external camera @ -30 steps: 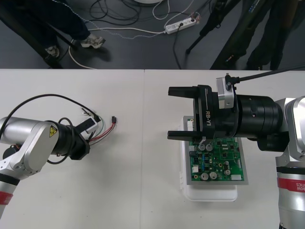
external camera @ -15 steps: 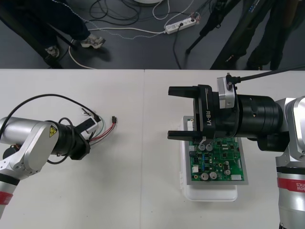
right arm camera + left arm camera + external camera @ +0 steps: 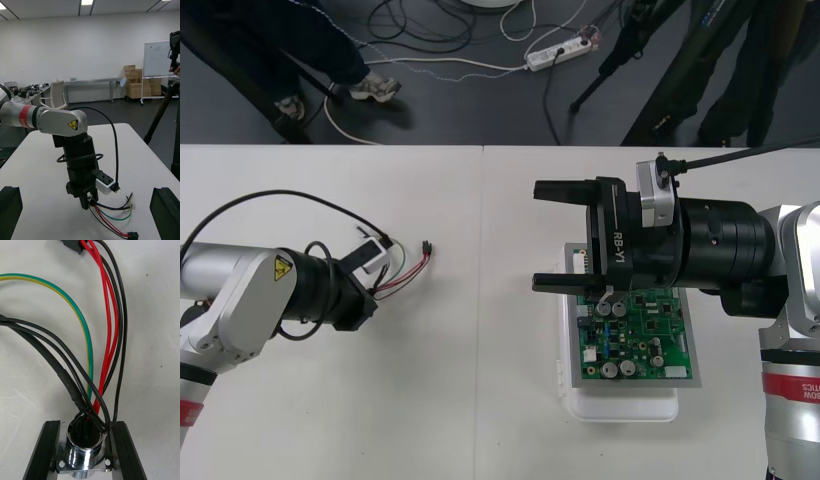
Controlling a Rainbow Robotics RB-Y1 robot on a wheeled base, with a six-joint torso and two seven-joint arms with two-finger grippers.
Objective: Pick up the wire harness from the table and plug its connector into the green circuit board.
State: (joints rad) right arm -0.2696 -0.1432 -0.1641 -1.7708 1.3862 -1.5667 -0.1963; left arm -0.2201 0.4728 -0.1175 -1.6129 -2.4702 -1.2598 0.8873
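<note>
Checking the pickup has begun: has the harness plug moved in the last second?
Yes. The plug has shifted slightly toward the green circuit board, with the left claw shut on the socket.

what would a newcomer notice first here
At the left of the table, the left end effector is shut on the harness at its metal socket, with red, black and green wires fanning toward the plug. The big right end effector hangs open over the green circuit board.
</note>
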